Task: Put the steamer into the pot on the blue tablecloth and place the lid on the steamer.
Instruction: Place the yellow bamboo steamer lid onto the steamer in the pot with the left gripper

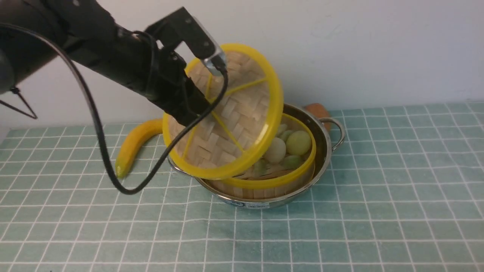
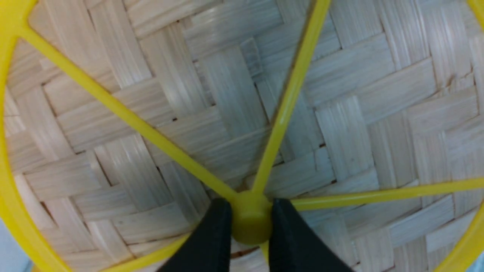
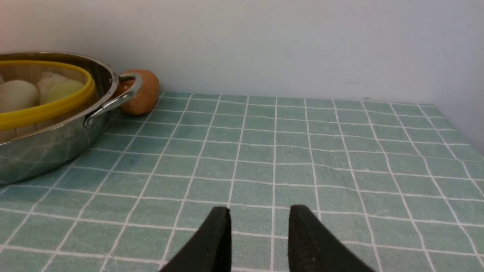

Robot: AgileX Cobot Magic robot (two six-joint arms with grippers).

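Hanging on to the lid [image 1: 234,145] by its yellow hub [image 2: 251,223] right now: the left arm's fingers [image 2: 223,234] are closed on that little knob, one pressed to each side. The left arm [image 1: 128,71] reaches in from about 10 o'clock, and the lid is steeply tilted, hiding a chunk of the steamer [image 1: 280,179] from the front. It isn't sitting on the steamer. Can't tell whether the edges touch.

The steamer's already in the pot [image 1: 325,151], with the shiny rim showing around it. Inside you can see a pale round bun [image 1: 275,151], a yellowish-green one [image 1: 298,142] at its 2 o'clock, and a green dumpling [image 1: 291,162].

Taking the pot as the clock, 12 being the far side: loop handles at about 2 [image 1: 341,132] and 8, small label [image 1: 258,206] near 6, a banana [image 1: 134,145] on the blue tablecloth [image 1: 397,189] out at 10, and a rounded orange-brown thing [image 1: 318,110] just past the rim at 1. A dark cable [image 1: 99,132] loops down from the left wrist.

As for the right arm, its fingers [image 3: 223,234] are apart with nothing between them, pointing out over the cloth, while the pot shows well away from them.
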